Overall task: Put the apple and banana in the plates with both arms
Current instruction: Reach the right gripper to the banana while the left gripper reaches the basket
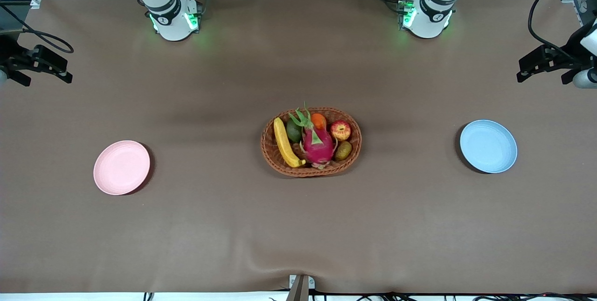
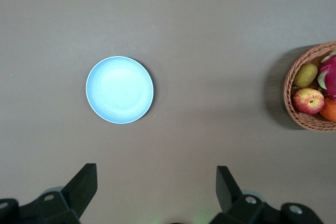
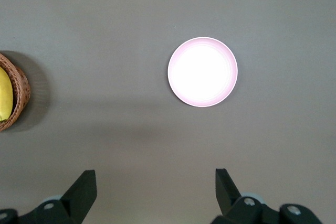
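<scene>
banana (image 1: pixel 285 143) lies at the basket's (image 1: pixel 354 151) right-arm end, apple (image 1: pixel 341 130) at its left-arm end; left tool (image 2: pixel 155 190) and right tool (image 3: pixel 155 190) both wide open, empty.

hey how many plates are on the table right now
2. The pink plate lies toward the right arm's end of the table, the blue plate toward the left arm's end, with the fruit basket between them. Both are empty.

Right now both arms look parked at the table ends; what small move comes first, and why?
Probably swing the left gripper, jaws open, from near the blue plate to over the apple in the basket. Both plates are bare, and the apple sits at that arm's end of the basket.
</scene>
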Controlling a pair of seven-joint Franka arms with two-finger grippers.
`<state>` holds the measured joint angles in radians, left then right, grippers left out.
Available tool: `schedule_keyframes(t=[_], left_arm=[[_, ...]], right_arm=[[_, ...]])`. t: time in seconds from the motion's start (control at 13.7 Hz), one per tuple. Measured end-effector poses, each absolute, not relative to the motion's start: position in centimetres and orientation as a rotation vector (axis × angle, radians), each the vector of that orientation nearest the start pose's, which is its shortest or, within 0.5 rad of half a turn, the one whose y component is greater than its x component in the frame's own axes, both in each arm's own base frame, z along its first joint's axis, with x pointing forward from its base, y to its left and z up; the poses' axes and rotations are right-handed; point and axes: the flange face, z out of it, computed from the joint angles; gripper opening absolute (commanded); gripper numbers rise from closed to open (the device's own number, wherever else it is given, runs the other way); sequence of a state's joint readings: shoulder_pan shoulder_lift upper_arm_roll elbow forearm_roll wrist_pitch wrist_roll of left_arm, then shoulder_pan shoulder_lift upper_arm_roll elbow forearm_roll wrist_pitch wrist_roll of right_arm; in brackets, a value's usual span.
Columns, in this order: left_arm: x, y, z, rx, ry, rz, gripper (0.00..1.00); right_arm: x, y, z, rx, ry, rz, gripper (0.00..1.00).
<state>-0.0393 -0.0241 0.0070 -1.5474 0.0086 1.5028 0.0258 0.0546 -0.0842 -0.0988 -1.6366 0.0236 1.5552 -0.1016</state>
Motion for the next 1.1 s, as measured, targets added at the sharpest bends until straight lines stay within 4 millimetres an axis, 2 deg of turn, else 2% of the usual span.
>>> schedule_keyframes(t=[0.73,0.88,1.1], left_arm=[[54.1,-1.7,64.0,-3.137,0.09,0.041,1.0],[54.3,-1.7,63.4,-3.138,0.091,0.059,1.0],[55.1,-2.5,61.9,-3.138,0.113,0.102,1.0]], right_arm=[[52.6,-1.9,63.6,-3.083,-0.096,-0.007,1.0],[52.8,-0.3,63.3,-3.03,-0.127,-0.003,1.0],[53.8,3.3,61.9,-3.006,-0.213,0.021,1.0]])
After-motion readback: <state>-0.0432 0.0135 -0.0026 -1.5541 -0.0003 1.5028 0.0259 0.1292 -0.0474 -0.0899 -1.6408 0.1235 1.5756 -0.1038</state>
